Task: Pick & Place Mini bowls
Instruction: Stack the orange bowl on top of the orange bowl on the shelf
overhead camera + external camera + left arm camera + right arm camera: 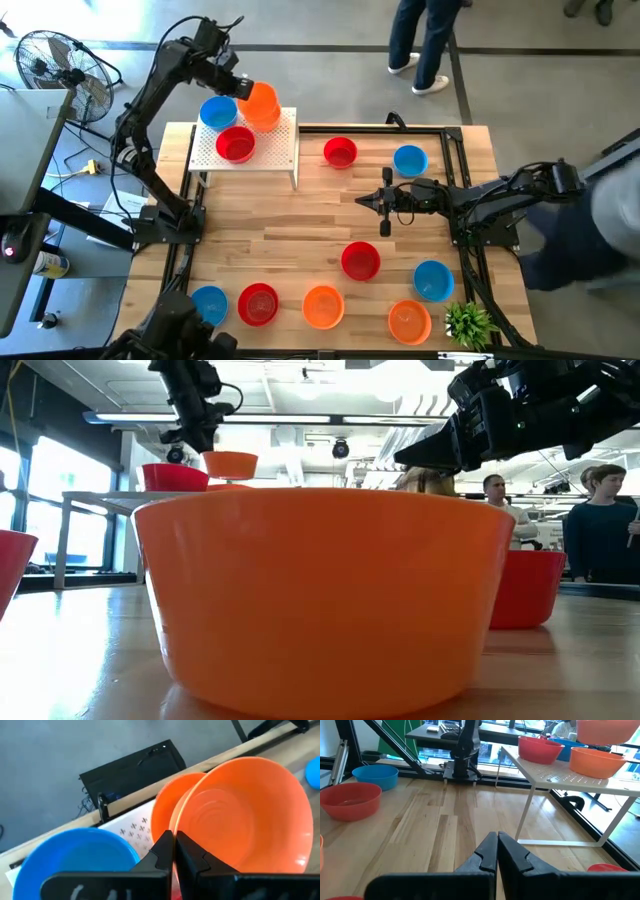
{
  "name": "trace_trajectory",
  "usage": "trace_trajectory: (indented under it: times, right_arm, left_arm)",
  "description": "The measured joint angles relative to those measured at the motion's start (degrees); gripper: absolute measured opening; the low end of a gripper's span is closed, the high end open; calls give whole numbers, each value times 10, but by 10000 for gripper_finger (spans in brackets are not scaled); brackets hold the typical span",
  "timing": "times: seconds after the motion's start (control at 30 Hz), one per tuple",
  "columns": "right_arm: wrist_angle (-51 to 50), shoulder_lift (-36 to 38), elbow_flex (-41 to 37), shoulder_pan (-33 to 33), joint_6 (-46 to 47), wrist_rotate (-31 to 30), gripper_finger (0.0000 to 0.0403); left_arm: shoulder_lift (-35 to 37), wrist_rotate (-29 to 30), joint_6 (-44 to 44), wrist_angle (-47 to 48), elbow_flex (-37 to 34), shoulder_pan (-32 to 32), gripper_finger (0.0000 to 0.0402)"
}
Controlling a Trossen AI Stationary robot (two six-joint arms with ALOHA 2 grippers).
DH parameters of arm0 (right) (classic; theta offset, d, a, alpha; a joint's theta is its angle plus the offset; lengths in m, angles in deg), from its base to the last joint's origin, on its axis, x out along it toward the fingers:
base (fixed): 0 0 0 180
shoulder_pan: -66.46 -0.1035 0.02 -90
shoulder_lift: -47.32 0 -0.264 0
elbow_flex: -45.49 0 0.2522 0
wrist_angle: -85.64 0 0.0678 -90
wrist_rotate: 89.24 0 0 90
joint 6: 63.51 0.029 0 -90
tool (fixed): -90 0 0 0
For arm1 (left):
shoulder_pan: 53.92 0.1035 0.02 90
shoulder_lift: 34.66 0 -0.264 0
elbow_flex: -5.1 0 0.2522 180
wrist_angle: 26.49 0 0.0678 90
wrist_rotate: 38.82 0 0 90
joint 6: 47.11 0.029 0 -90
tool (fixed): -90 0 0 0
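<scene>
A white perforated stand [270,160] at the table's far left carries a blue mini bowl [218,112], a red one [236,145] and an orange one [597,761], each resting on its base. Just above that orange bowl hangs another orange mini bowl [262,103], with my left gripper [173,836] shut on it. My right gripper [385,205] hovers shut over the middle of the table, holding nothing. My left gripper pinches the orange bowl's rim [178,822] between its two fingers, one finger inside the bowl and one outside. The fingers slant down from the far left. The bowl is lifted clear, mouth up, just over the orange bowl on the stand [167,805].
Several more mini bowls lie on the wood: red [340,152] and blue [410,160] far, red [360,260] in the middle, and a near row with orange [323,307]. A green plant [470,322] stands near right. People [425,45] stand beyond the far edge.
</scene>
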Motion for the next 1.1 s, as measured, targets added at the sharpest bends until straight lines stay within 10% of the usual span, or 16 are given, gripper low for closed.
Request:
trace_trajectory:
  times: [0.7,1.1]
  right_arm:
    - [0,0,0,0,0,0,0]
    - [0,0,0,0,0,0,0]
  left_arm:
    - [-43,3,-4,-21,-24,-1,4]
    - [-43,4,-4,-14,-24,-1,87]
